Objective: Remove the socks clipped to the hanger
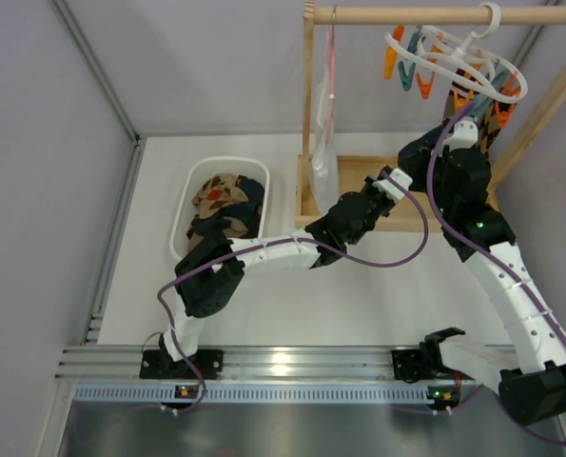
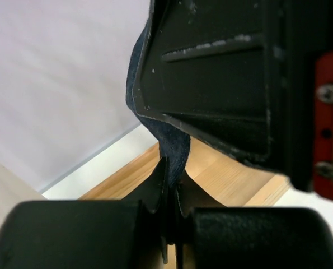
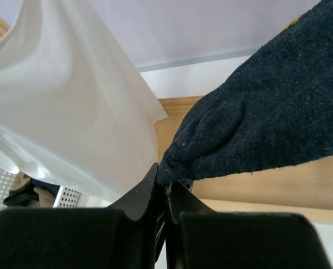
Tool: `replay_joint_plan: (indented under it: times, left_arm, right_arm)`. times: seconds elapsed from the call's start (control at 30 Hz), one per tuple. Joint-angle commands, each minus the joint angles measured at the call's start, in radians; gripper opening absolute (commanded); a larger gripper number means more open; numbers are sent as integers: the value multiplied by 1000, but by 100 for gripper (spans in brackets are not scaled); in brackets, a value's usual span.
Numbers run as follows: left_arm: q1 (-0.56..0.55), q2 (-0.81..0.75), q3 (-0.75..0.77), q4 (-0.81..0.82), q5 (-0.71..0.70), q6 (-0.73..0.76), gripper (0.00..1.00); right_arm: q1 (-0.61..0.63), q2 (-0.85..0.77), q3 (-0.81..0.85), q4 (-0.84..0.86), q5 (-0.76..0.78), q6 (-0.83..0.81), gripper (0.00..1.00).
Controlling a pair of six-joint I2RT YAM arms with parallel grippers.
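Note:
The white ring hanger (image 1: 451,55) with orange and teal clips hangs from the wooden rod at the top right. A brown argyle sock (image 1: 499,116) hangs from it. The dark navy sock (image 3: 267,112) stretches down from the hanger side; in the top view the right arm mostly hides it. My right gripper (image 3: 165,182) is shut on the navy sock's lower tip, just under the hanger (image 1: 418,157). My left gripper (image 2: 170,185) (image 1: 394,179) is shut on a strip of the same navy sock (image 2: 174,151), right beside the right gripper.
A white basket (image 1: 183,205) at the left holds other socks. A white cloth bag (image 1: 322,157) hangs on a pink wire hanger (image 1: 331,67) from the wooden rod (image 1: 435,14); it also fills the left of the right wrist view (image 3: 71,101). The wooden rack base (image 1: 354,169) lies beneath both grippers.

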Motion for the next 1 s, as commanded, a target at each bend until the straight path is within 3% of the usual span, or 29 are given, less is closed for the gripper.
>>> replay_joint_plan:
  times: [0.0,0.07,0.17,0.2,0.27,0.43,0.6,0.97]
  left_arm:
    - [4,-22,19,98,-21,-26,0]
    - [4,-34,-4,98,-18,-55,0]
    - [4,-60,-32,98,7,-89,0]
    - [4,-67,-44,98,8,-97,0]
    - [4,-67,-53,98,13,-112,0]
    - [4,-67,-78,96,24,-138,0]
    - [4,-77,-108,96,45,-167,0]
    - [3,-133,-168,96,53,-192,0]
  right_arm:
    - [16,-31,-8,13,-4,13,8]
    - [6,-34,-10,7,-28,3,29]
    - [-14,-62,-24,-18,-41,-4,45]
    - [-42,-92,-30,-21,-50,-4,58]
    - [-72,-123,-33,-48,-73,-8,67]
    - [-184,-192,24,-136,-110,-56,70]
    - [-363,-160,138,-213,-167,-83,70]
    - [-391,58,418,-242,-193,-59,63]
